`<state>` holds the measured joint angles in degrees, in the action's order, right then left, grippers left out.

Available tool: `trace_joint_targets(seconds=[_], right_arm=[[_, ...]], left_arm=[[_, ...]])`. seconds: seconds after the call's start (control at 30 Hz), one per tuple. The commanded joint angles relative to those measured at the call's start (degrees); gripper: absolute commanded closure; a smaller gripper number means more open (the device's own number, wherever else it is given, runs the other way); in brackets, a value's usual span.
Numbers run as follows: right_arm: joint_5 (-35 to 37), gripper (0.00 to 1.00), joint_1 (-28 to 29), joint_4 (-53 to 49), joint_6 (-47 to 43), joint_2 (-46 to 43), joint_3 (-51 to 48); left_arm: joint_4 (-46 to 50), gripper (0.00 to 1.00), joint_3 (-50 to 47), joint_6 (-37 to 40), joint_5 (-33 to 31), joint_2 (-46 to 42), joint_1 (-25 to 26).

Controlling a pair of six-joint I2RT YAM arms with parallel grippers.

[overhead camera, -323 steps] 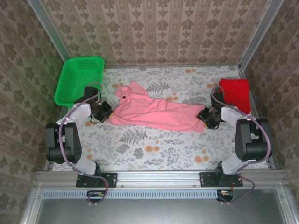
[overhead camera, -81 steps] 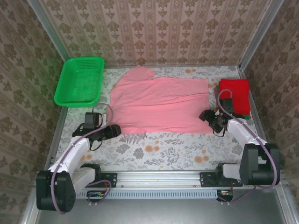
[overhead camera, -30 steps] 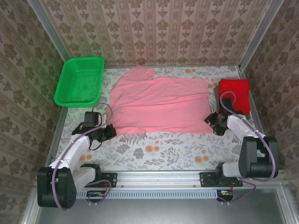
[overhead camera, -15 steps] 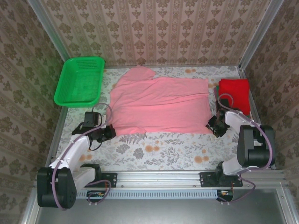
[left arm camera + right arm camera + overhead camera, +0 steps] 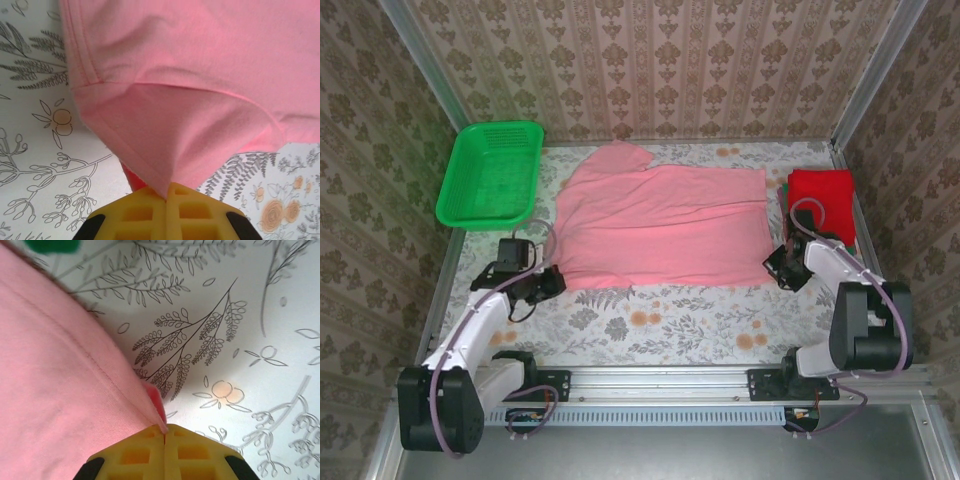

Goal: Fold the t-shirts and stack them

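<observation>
Table (image 5: 650,320): floral cover. Pink t-shirt (image 5: 660,225) is spread flat across the middle, a sleeve pointing to the far edge. Green basket (image 5: 485,215) sits at the far-left corner, apart from the shirt. Red t-shirt (image 5: 822,195) is folded at the far-right edge, just beside the pink one. Left gripper (image 5: 166,192) is clamped on the pink t-shirt's near-left corner, with the cloth tented up into the jaws. Right gripper (image 5: 165,432) is pinched together on the hem at the near-right corner.
</observation>
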<state>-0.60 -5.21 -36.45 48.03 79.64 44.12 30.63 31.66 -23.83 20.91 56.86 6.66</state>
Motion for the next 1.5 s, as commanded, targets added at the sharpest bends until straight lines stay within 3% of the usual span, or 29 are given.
trace_joint_targets(seconds=[0.0,0.27,0.73,1.47], right_arm=[[2.91,1.00,-0.24,-4.54,0.18,-4.74,2.39],[4.31,1.00,-0.32,-7.15,1.03,-4.81,9.98],[3.73,1.00,-0.32,-6.15,0.87,7.72,23.07],[4.28,1.00,-0.26,-5.66,2.49,20.24,33.29]], left_arm=[[3.51,1.00,4.38,-2.46,-1.48,-1.84,-0.65],[7.16,1.00,14.43,-3.43,-1.60,6.35,-1.56],[6.51,1.00,30.36,-3.94,-0.08,25.23,-2.93],[7.15,1.00,50.02,-0.44,2.47,45.51,-3.34]])
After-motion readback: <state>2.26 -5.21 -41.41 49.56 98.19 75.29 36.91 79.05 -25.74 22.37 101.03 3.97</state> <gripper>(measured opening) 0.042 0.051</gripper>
